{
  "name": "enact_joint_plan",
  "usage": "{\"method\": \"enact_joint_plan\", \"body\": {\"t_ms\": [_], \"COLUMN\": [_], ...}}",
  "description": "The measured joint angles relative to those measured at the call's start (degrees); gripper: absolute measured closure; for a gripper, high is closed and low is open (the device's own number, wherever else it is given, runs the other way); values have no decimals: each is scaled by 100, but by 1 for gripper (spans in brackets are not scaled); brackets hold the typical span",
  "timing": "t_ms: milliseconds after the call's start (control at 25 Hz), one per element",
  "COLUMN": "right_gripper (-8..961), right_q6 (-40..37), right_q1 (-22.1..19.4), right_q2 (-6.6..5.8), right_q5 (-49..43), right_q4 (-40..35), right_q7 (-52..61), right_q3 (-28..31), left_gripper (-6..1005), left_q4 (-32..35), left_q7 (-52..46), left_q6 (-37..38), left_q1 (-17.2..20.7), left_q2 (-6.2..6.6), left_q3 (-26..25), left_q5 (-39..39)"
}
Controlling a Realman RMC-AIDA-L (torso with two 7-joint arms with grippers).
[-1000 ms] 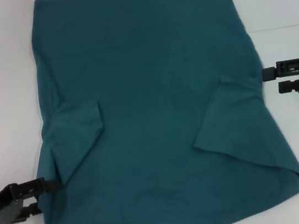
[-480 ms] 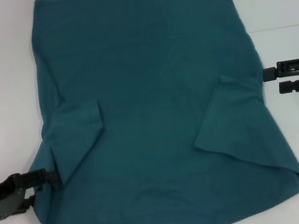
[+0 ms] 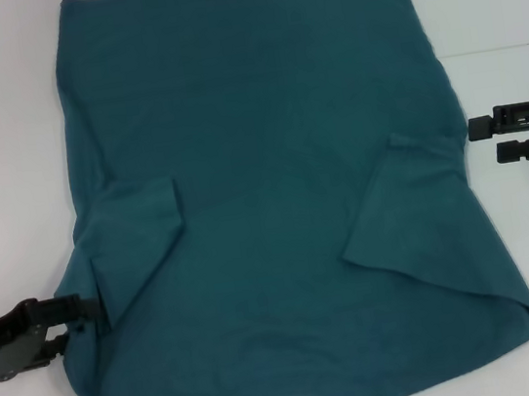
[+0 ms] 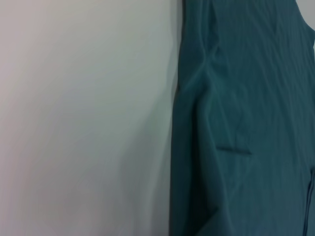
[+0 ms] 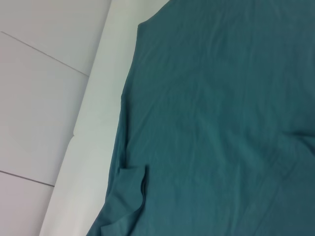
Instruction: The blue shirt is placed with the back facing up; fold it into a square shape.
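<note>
A: Entry, current state. The large dark teal-blue short-sleeved cotton shirt (image 3: 276, 206) lies flat on the white worktop (image 3: 1, 146), plain side up, both sleeves already turned inward over the body.

B: Tool positions?

A: Left tool (image 3: 75, 309) sits low at the shirt's left edge, beside the folded sleeve, tips touching or just under the cloth. It has not pinched the hem yet. Right tool (image 3: 478, 135) hangs just off the shirt's right edge at sleeve level, fingers parted, holding nothing.

B: Handling judgement?

A: Light, soft, fully limp. It will drape and sag from any single hold, and thin cotton drags on the worktop rather than sliding cleanly. Nothing fragile.

B: Where to take hold?

A: At the side edges, both layers together, so the folded sleeves do not spill out. Two holds level with each other would probably keep the fold line straight; one-sided lifting risks a skewed crease.

B: Wrist views?

A: Cloth edge and worktop only; no fingers seen.
</note>
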Motion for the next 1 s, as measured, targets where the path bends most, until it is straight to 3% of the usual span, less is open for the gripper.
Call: {"method": "enact_joint_plan", "body": {"t_ms": [280,440,1000], "right_gripper": [122,123,128], "right_q6": [-33,-35,-44], "right_q1": [-29,-43,-44], "right_q2": [-10,-12,-20], "right_q5": [0,0,0], "right_q4": [21,30,38], "right_q7": [-59,-61,-62], "right_q3": [84,90,88], "left_gripper": [329,563,923], "left_q4": [-2,-4,11], "left_q7": [-33,-39,150], "left_q6": [-23,-42,264], "left_q1": [-6,-7,29], "left_q2": [12,6,24], "left_q3": [2,1,-175], "left_q5": [105,121,-57]}}
